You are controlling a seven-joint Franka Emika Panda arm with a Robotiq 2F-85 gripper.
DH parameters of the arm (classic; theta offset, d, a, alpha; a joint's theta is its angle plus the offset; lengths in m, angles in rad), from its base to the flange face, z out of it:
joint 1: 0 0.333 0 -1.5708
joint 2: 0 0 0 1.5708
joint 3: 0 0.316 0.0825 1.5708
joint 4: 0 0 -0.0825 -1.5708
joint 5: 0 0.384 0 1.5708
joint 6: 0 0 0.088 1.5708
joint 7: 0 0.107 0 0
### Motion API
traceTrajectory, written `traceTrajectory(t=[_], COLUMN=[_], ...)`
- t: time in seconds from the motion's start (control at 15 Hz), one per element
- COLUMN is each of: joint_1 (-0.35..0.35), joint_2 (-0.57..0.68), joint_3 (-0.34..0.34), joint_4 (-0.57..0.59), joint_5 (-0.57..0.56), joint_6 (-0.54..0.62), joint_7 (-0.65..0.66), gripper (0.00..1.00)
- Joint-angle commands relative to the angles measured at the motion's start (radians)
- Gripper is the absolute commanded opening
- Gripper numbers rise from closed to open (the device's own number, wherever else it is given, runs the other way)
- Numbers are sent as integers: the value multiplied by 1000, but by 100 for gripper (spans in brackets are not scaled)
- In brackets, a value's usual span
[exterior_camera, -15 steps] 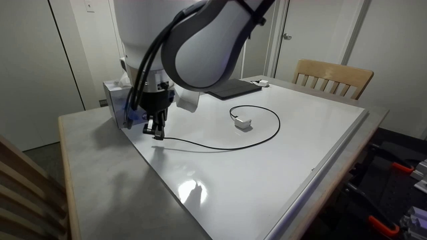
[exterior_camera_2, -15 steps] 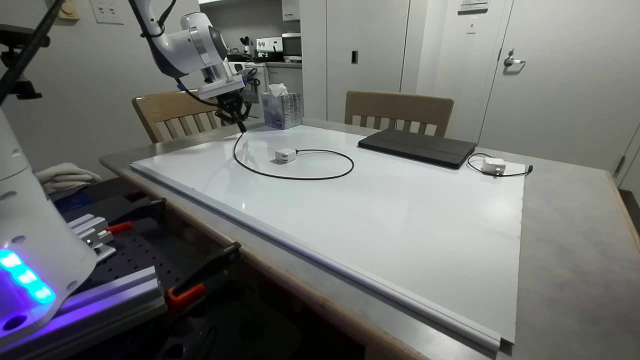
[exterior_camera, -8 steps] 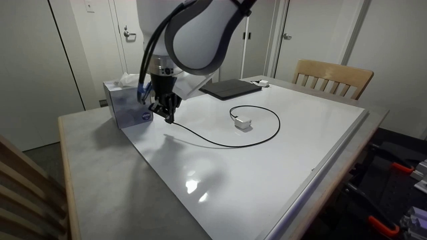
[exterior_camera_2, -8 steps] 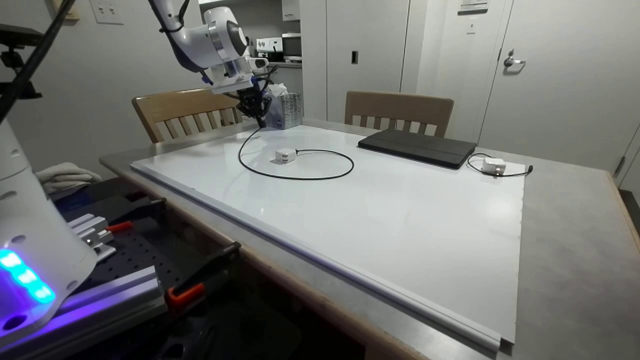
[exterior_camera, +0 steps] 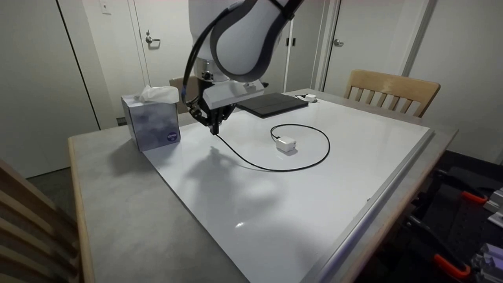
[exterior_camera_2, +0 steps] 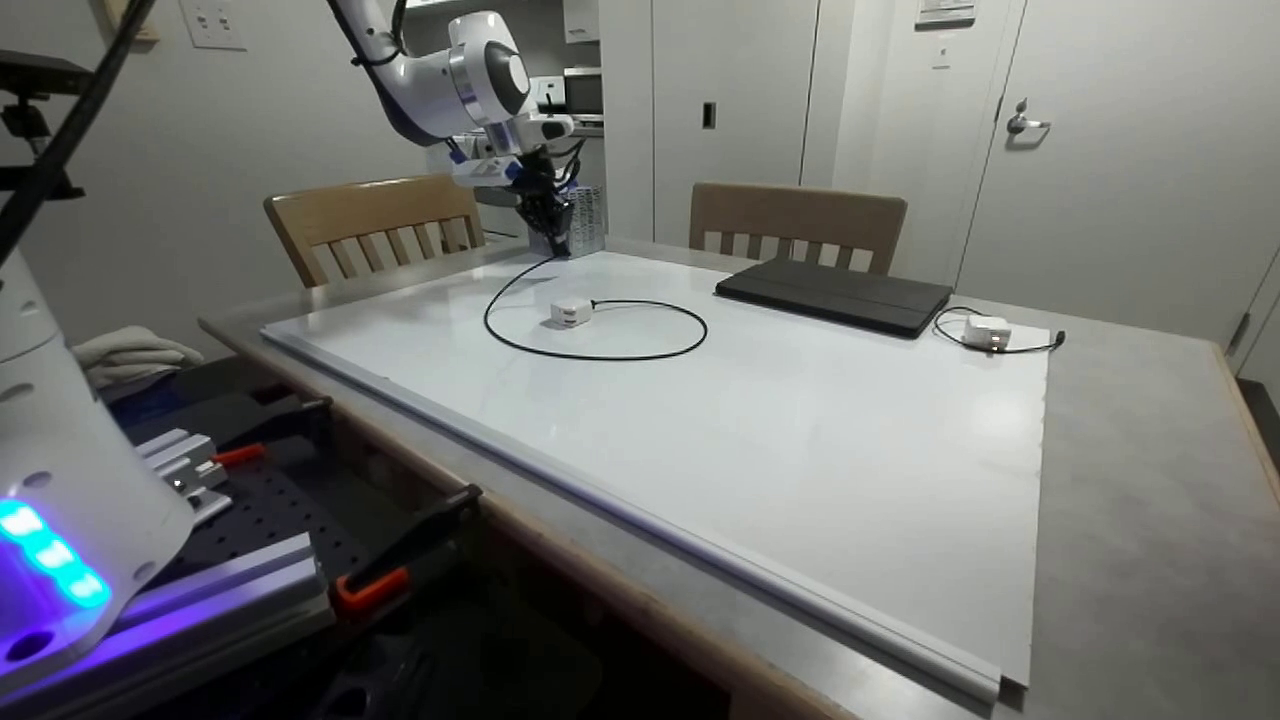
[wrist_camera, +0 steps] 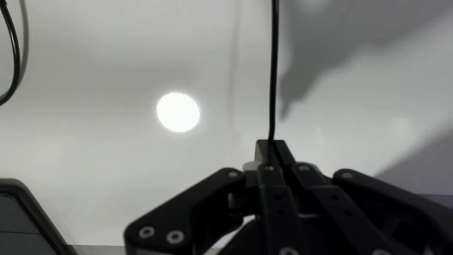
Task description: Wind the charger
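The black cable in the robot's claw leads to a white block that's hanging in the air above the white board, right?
Not quite: the white block rests on the white board, as both exterior views show. The rest is right: the black cable in the robot's claw leads to it.

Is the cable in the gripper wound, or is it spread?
Spread: in both exterior views, the cable makes one wide curve from the gripper to its white adapter.

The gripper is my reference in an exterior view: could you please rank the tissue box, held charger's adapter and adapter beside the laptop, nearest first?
1. Tissue box: picture left of the gripper.
2. Held charger's adapter: picture right.
3. Other adapter: picture right, beside the laptop.
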State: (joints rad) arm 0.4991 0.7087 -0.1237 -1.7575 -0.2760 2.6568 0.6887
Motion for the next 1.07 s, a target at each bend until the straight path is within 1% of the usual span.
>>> traceTrajectory(t=[0.0,0.07,0.13,0.2,0.53,0.6,0.73,0.8,1.0], joint_1=[11,6,1,1,6,6,21,35,23], joint_2=[-64,-82,-17,-22,-19,-19,-9,-2,3], joint_3=[-55,-55,-41,-47,-45,-45,-76,-107,-141], joint_4=[-120,-156,-53,-67,-61,-61,-40,-27,1], joint_5=[23,34,11,10,10,10,17,25,34], joint_6=[94,136,71,84,84,84,66,61,47], joint_7=[158,198,140,151,151,151,212,286,423], gripper=[1,1,1,5,5,1,1,1,1])
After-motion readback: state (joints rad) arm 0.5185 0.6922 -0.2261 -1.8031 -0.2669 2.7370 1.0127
